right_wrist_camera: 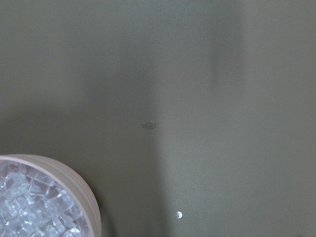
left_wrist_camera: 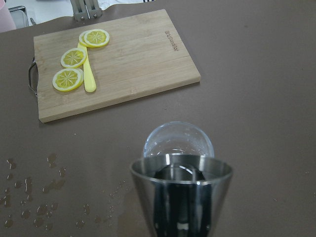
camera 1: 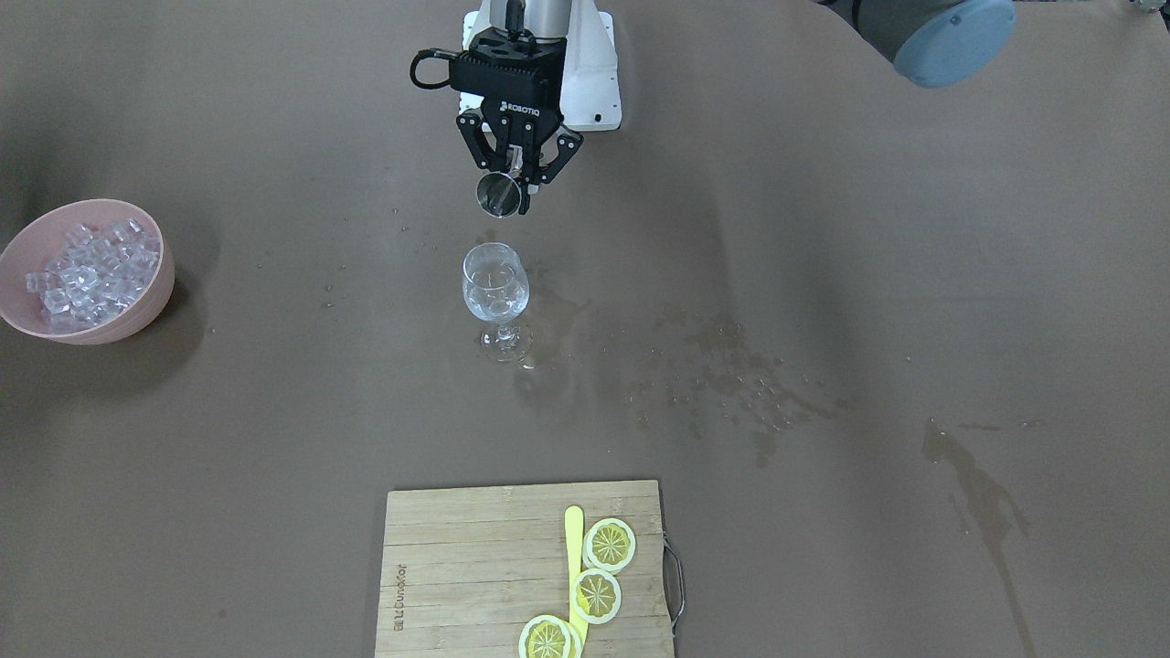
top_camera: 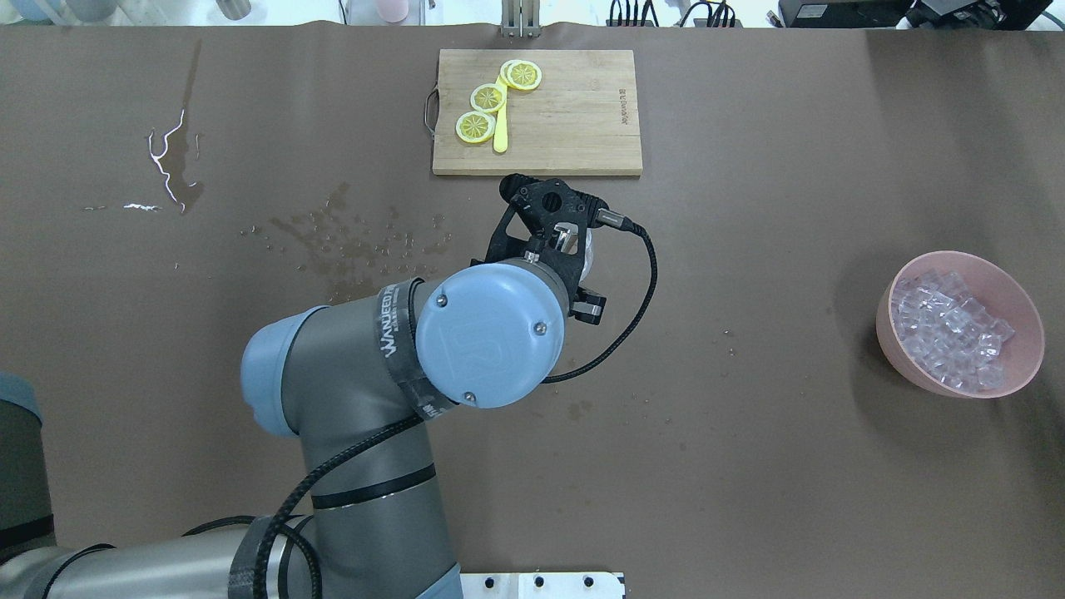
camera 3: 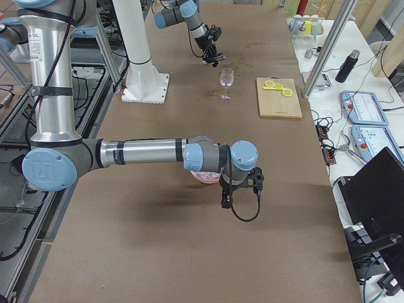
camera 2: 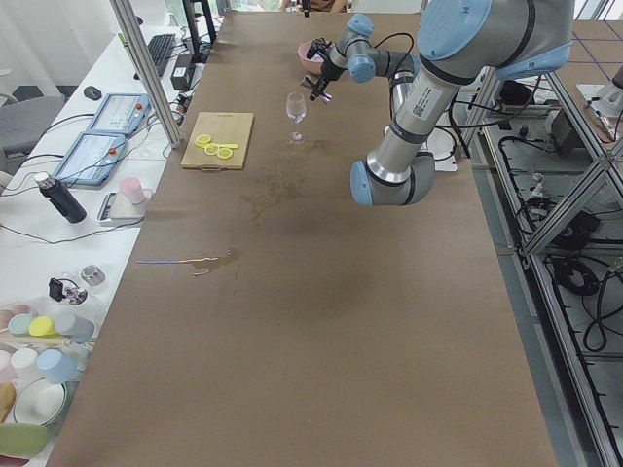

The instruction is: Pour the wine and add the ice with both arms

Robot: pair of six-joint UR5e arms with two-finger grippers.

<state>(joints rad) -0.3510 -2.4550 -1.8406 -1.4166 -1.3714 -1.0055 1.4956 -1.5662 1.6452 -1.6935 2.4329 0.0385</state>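
My left gripper [camera 1: 508,186] is shut on a small steel cup [camera 1: 498,195], tipped with its mouth towards the wine glass [camera 1: 495,291] just below and in front of it. In the left wrist view the cup [left_wrist_camera: 180,192] fills the bottom, with the rim of the glass [left_wrist_camera: 177,140] right behind it. A little clear wine seems to sit in the glass's bowl. The ice [camera 1: 87,265] fills a pink bowl [camera 1: 137,315] on the table. My right gripper [camera 3: 230,192] hangs beside that bowl; it is open. Its wrist view shows mostly bare table, with the bowl's edge [right_wrist_camera: 74,192] and ice [right_wrist_camera: 29,210] in one corner.
A wooden cutting board [camera 1: 475,567] with lemon slices [camera 1: 610,544] and a yellow stick lies beyond the glass. Dark wet stains [camera 1: 722,375] spread on the brown table cover beside the glass. The white pedestal [camera 1: 594,82] stands behind my left gripper.
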